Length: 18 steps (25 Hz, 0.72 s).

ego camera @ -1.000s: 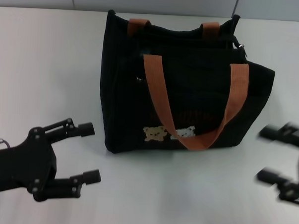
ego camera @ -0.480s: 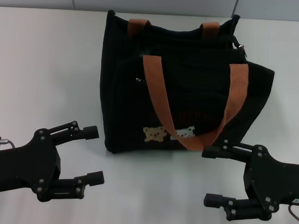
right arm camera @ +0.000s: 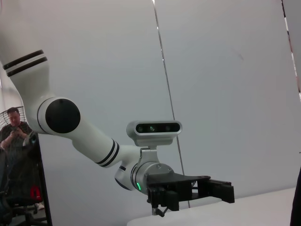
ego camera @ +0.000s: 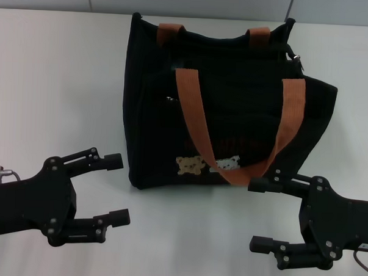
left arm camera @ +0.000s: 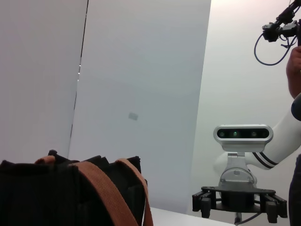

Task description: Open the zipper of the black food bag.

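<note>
The black food bag (ego camera: 234, 109) stands upright in the middle of the white table, its orange-brown front strap (ego camera: 199, 138) hanging over the bear patches (ego camera: 207, 165). A small silver pull tab of the zipper (ego camera: 295, 58) shows at the bag's top right corner; the zip line itself is hard to make out. My left gripper (ego camera: 117, 189) is open, low on the table in front of the bag's left lower corner. My right gripper (ego camera: 256, 214) is open too, in front of the right lower corner. Neither touches the bag. The left wrist view shows the bag (left arm camera: 56, 193) and the right gripper (left arm camera: 239, 203) farther off.
White table (ego camera: 58, 83) lies all around the bag, with a grey wall behind it. A tiny silver snap stud (ego camera: 170, 100) sits on the bag's front left. In the right wrist view my left arm's gripper (right arm camera: 190, 190) shows, and a seated person (right arm camera: 16, 129) is at the far side.
My right gripper has come in from the right edge to a spot in front of the bag's right lower corner. The left gripper has edged slightly to the right. The bag has not moved.
</note>
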Each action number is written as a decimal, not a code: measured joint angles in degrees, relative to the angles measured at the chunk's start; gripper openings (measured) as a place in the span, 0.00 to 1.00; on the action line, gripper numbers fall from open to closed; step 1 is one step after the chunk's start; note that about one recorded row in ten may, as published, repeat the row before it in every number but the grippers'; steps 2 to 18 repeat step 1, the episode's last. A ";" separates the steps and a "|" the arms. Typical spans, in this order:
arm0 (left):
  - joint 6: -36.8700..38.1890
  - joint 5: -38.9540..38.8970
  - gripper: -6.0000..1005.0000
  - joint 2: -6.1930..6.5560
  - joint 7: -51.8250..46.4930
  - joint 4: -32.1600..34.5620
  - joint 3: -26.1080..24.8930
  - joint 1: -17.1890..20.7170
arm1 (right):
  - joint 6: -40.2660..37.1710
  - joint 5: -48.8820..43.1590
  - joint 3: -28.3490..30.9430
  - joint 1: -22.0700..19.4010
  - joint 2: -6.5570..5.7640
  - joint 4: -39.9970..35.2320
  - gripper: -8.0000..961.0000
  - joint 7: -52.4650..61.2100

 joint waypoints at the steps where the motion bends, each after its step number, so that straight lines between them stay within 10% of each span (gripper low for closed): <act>1: -0.01 -0.11 0.85 -0.01 -0.01 0.01 -0.04 -0.02 | 0.00 0.01 0.00 -0.03 0.01 0.00 0.86 -0.01; 18: -0.01 -0.11 0.85 -0.01 -0.01 0.01 -0.04 -0.02 | 0.00 0.01 0.00 -0.03 0.01 0.00 0.86 -0.01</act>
